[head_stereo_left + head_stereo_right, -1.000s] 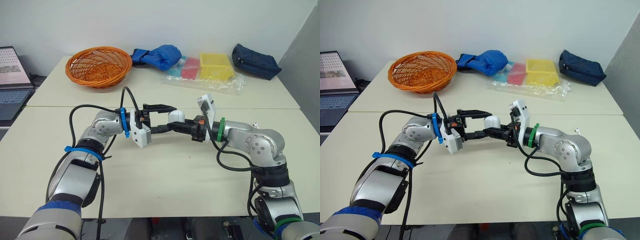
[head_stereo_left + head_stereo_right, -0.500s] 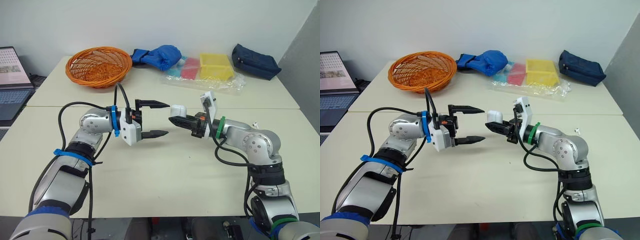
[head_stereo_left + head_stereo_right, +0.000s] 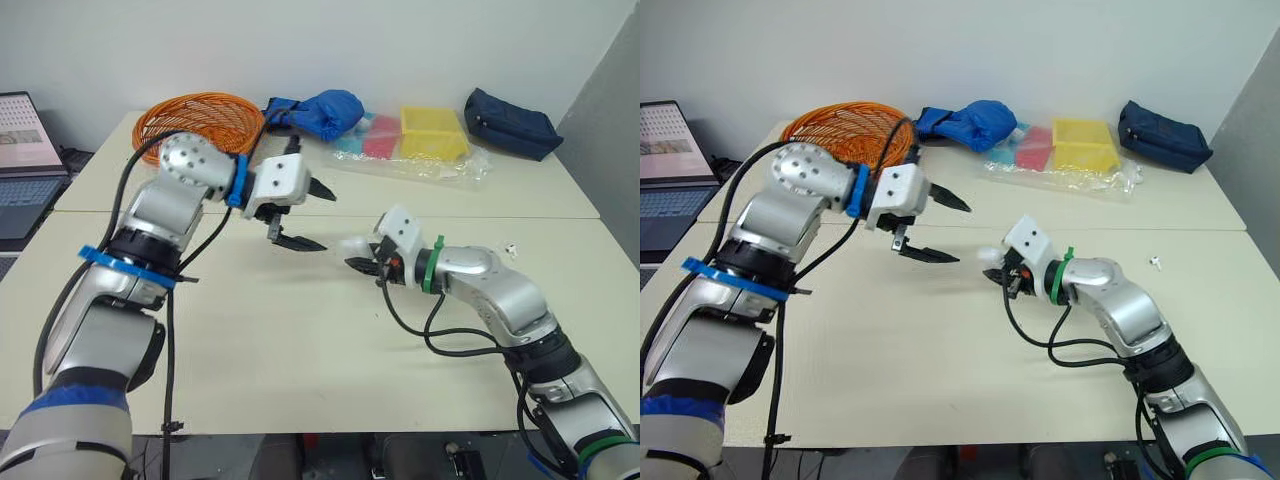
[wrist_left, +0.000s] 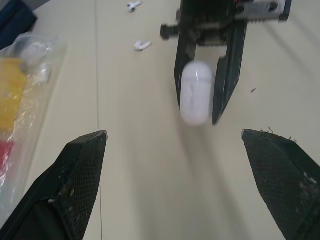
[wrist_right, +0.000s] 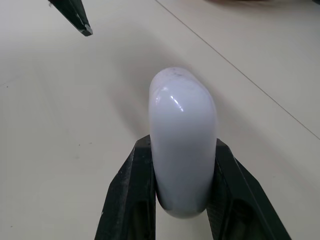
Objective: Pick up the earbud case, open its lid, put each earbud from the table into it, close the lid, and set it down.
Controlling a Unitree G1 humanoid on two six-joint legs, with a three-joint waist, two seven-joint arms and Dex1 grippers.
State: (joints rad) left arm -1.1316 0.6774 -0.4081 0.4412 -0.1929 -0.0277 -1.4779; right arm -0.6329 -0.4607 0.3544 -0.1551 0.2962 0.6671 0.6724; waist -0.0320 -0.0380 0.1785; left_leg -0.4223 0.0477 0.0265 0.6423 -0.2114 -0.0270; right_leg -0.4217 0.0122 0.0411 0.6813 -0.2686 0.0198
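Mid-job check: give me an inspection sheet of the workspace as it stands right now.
Surface: cream table, two tops butted together.
Job's things: earbud case, lid closed, gripped in the air above the table; two earbuds lying loose on the table.
Clutter: orange basket, blue bundle, clear bag with yellow and pink items, navy pouch, all along the far side.
Claws: right claw shut on the case; left claw open, holding nothing, raised apart from the case.
Cables: black cable loops down from the right arm; another arcs over the left arm.
Surroundings: laptop at the left; white wall behind.
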